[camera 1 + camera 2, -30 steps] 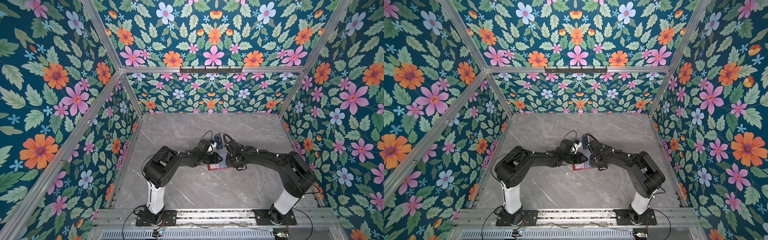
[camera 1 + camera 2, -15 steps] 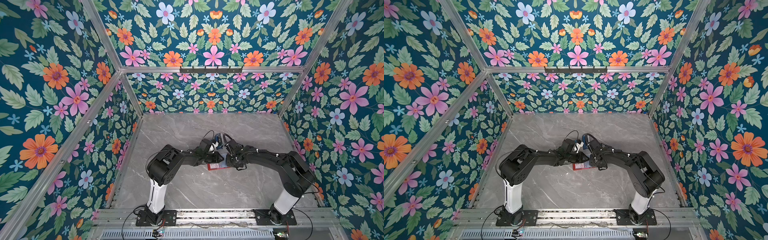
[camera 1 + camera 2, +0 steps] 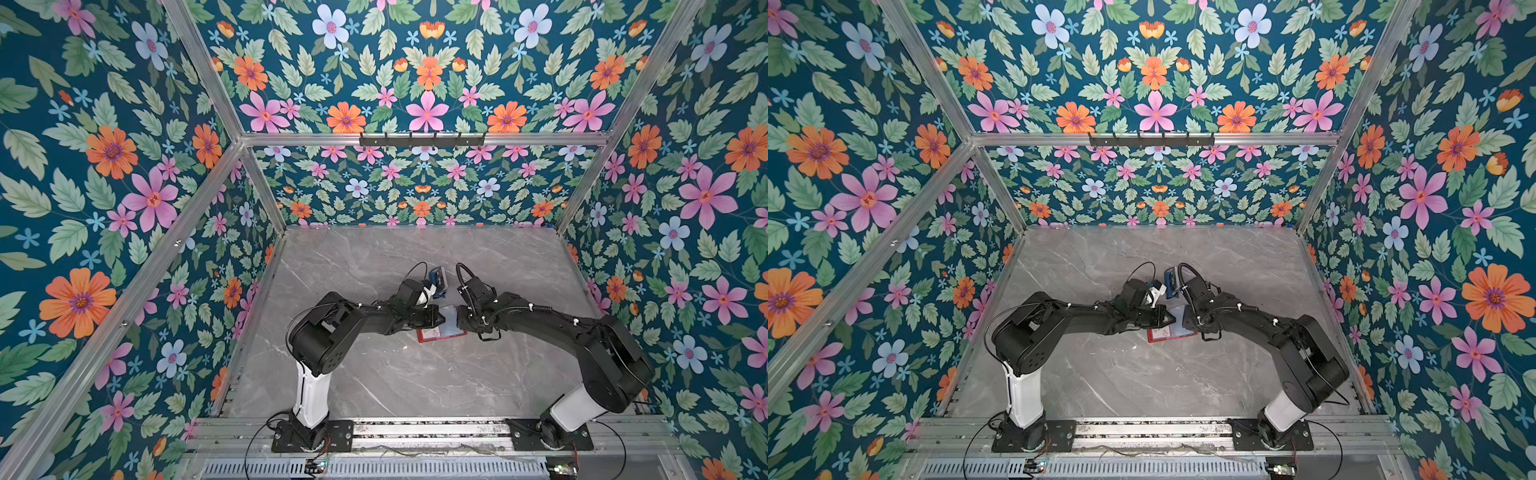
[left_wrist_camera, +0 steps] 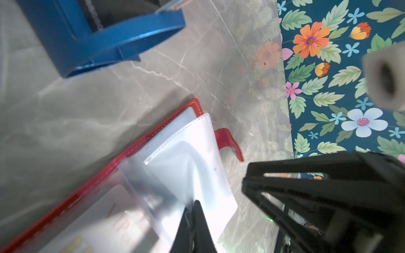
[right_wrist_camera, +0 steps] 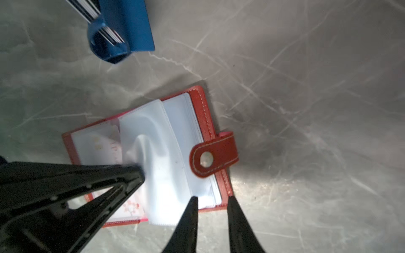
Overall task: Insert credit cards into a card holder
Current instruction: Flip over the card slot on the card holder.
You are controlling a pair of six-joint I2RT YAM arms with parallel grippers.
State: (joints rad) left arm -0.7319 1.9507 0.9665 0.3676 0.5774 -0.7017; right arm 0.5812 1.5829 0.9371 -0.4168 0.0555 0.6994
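1. In both top views, the card holder (image 3: 438, 333) is lying open on the grey worktop (image 3: 374, 374) between the two arms. The left fingers (image 3: 439, 319) and right fingers (image 3: 460, 321) are meeting almost tip to tip over it. A blue card rack (image 3: 438, 277) is standing just behind them, apart from the holder. From up here both pairs of fingers are too small to show how wide they are standing.

2. In the left wrist view, the left fingers (image 4: 194, 210) are pressing fully together on the edge of a clear sleeve (image 4: 188, 157) and holding it raised off the page beneath. The holder's red stitched cover (image 4: 196, 107) is resting flat on the worktop, with its snap tab (image 4: 228, 140) sticking out at the side. A pale card (image 4: 98, 210) with faint lettering is sitting inside a sleeve on the other page.

3. In the right wrist view, the right fingers (image 5: 190, 210) are standing apart and gripping nothing. One tip is hovering over the stack of sleeves, the other at the cover's red outer edge. The snap tab (image 5: 214, 155) is folding over onto the sleeves. The left fingers are touching the raised sleeve, which is bowing upward. More credit cards (image 5: 105, 35) are standing on edge in the rack's slots.
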